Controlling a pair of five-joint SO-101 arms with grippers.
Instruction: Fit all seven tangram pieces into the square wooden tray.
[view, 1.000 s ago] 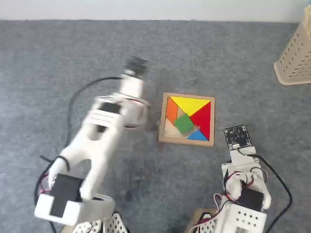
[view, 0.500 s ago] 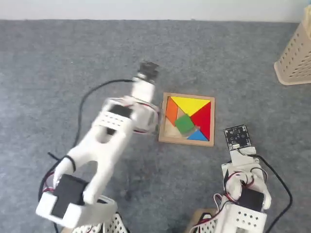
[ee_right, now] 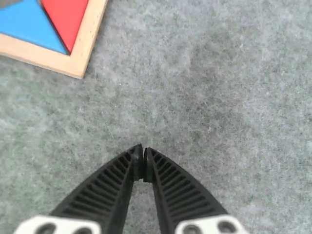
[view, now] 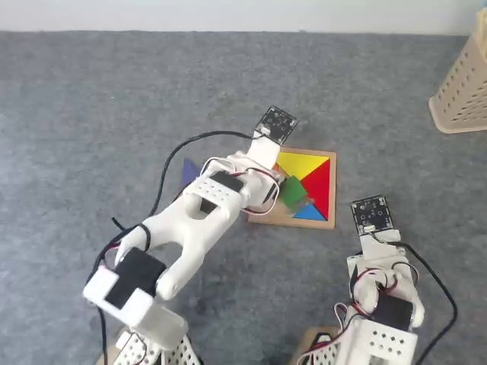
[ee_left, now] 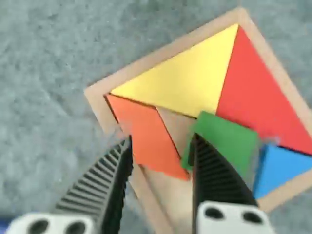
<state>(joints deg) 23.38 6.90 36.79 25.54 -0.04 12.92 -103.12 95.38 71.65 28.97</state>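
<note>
The square wooden tray [view: 329, 190] lies on the grey carpet with a yellow triangle [view: 300, 162], a red triangle [view: 319, 186], a blue triangle [view: 310, 214] and a green square [view: 291, 192] in it. The green square [ee_left: 229, 141] sits askew beside bare wood. My left gripper [ee_left: 162, 142] hangs open over the orange piece [ee_left: 148, 139] at the tray's left side, holding nothing. A purple piece [view: 190, 171] lies on the carpet left of my left arm [view: 221, 201]. My right gripper [ee_right: 142, 152] is shut and empty above the carpet near the tray corner [ee_right: 83, 53].
A beige perforated basket [view: 463, 84] stands at the far right edge. A black cable [view: 171, 171] loops left of the left arm. Bare carpet stretches to the left of and behind the tray.
My left arm has swung right, from the carpet left of the tray to over the tray's left part, uncovering the purple piece. The right arm has kept still.
</note>
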